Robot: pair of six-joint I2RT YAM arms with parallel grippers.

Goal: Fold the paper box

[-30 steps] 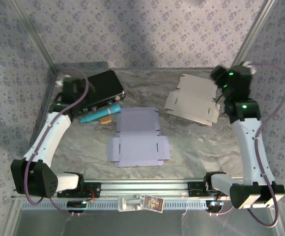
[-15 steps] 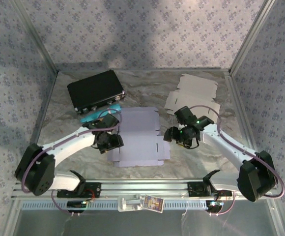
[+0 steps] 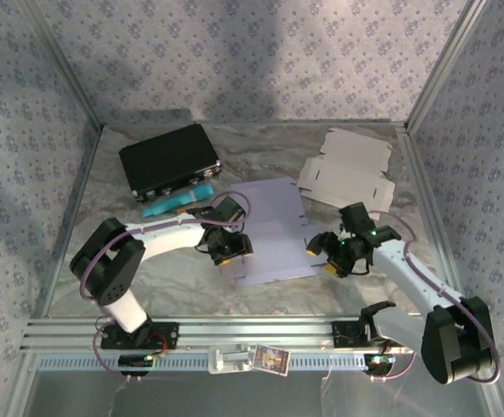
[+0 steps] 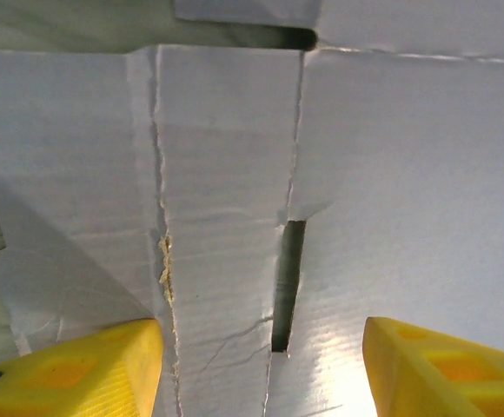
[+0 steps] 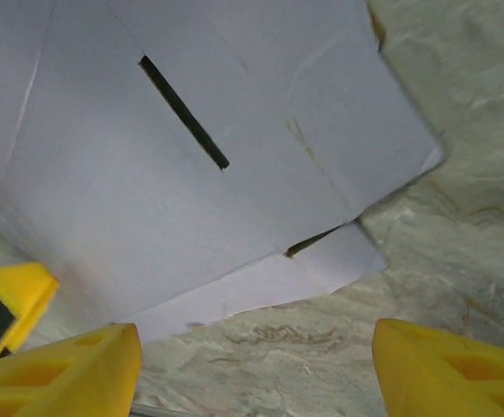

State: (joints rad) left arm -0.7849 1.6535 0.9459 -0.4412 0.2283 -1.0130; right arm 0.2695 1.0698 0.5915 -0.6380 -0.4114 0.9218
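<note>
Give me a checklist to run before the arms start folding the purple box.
1. The purple box lies unfolded: ok.
2. The left gripper is open over its left side: ok.
3. The right gripper is open at its right edge: ok.
4. Either gripper in contact with the paper: cannot tell.
5. The white box and black case lie apart from it: ok.
</note>
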